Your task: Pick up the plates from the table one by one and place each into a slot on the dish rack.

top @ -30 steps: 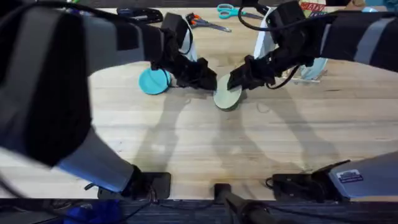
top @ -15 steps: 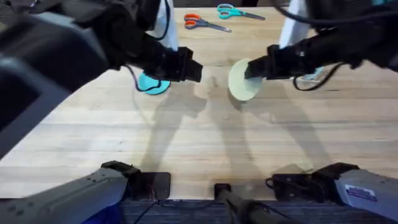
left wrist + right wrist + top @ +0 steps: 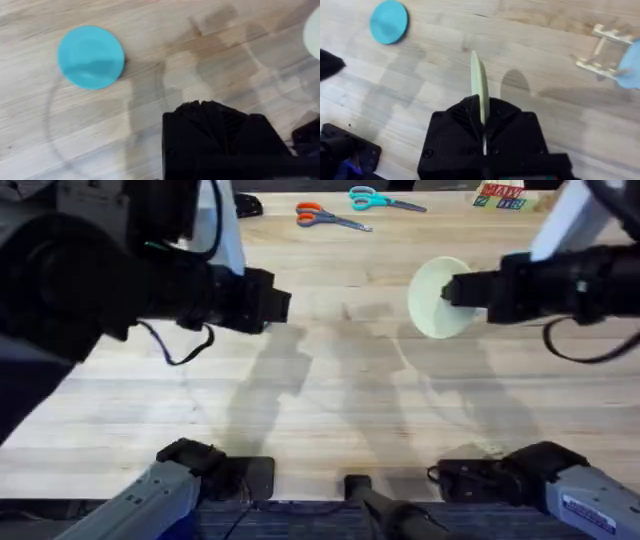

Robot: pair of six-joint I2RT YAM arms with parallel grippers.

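The right gripper [image 3: 481, 131] we found clamped edge-on upon the pale yellow plate [image 3: 436, 298], raised above the table [image 3: 330, 400]; the turquoise plate [image 3: 90, 57] lay flat, well apart.

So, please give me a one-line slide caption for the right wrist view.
Right gripper holds the pale yellow plate on edge above the table.
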